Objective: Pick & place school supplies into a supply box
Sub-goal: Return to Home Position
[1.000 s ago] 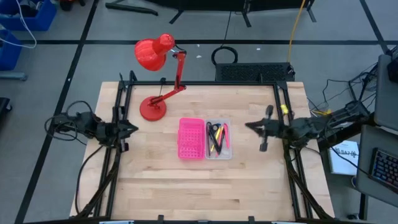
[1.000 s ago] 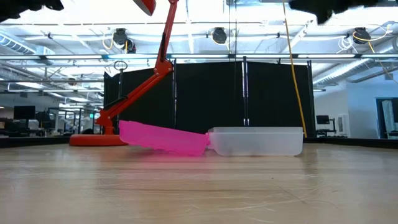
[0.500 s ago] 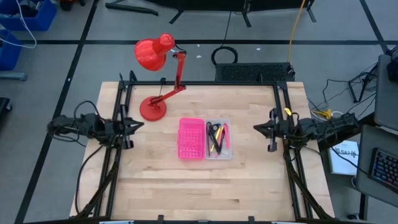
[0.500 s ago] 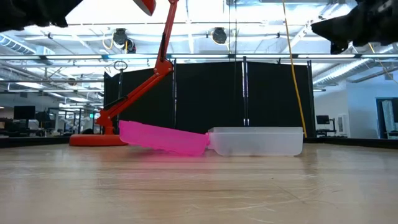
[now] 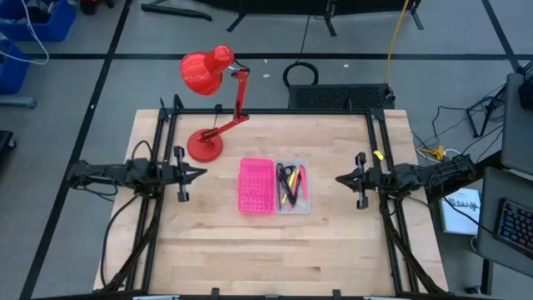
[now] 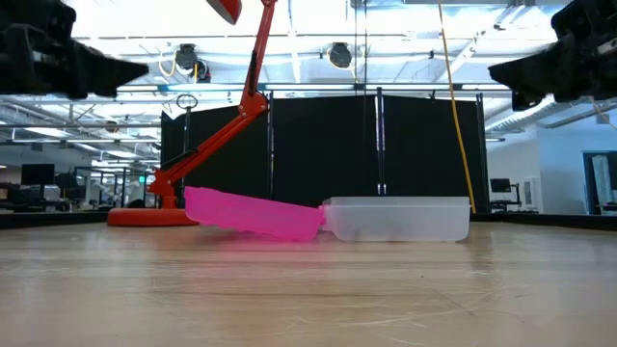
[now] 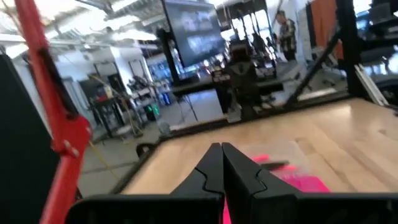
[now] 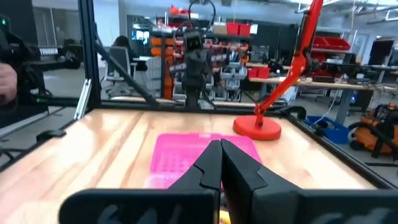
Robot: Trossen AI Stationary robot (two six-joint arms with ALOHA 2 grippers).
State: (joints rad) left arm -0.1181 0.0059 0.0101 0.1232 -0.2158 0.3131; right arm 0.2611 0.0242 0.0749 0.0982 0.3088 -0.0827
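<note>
Both arms sit at the table's side edges, the left gripper on the left and the right gripper on the right, each pinched closed on nothing. The box lies open mid-table, with the supplies in its clear half. My worry is the left arm. The lamp stands near its gripper, so a swing toward the far side could knock it. A bump to the open box would spill the supplies.

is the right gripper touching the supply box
Apart. The high view shows a wide stretch of bare table between the right gripper and the supply box.
</note>
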